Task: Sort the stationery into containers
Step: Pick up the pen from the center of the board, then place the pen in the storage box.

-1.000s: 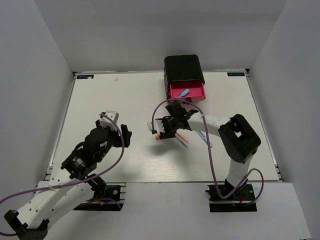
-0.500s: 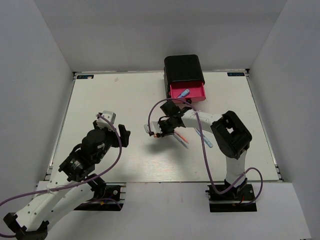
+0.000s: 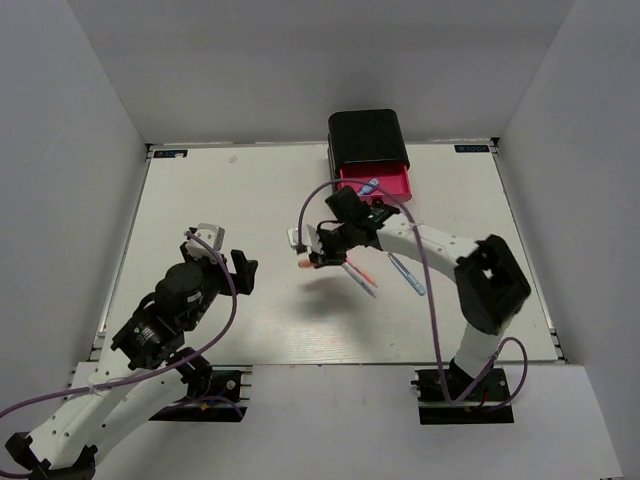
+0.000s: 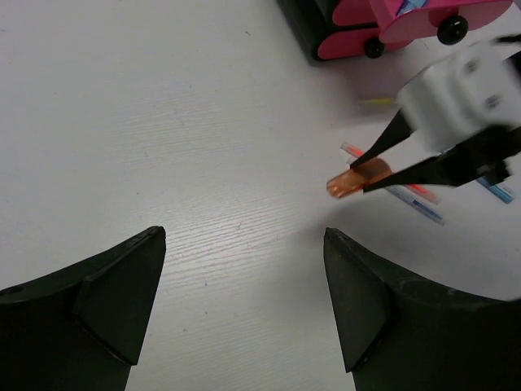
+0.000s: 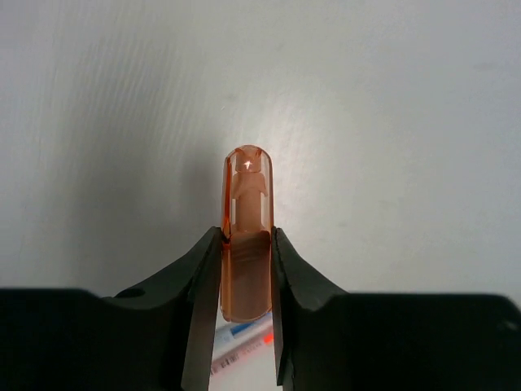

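Sorting barely begun.
The right gripper (image 5: 247,244) clamps a short translucent orange capsule (image 5: 247,213) over the white counter (image 3: 230,200); one blue piece (image 3: 369,186) lies in the open pink drawer (image 3: 402,186), thin pens (image 3: 357,276) lie loose; left gripper (image 4: 242,244) gapes empty.

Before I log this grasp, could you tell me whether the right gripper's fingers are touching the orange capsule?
Touching: the right wrist view shows both fingers pressed against the sides of the orange capsule.

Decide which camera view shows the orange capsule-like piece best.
The right wrist view: the orange capsule fills the centre, sharp and close, clamped in the right gripper. The left wrist view shows it smaller, side-on; the top view shows just a speck.
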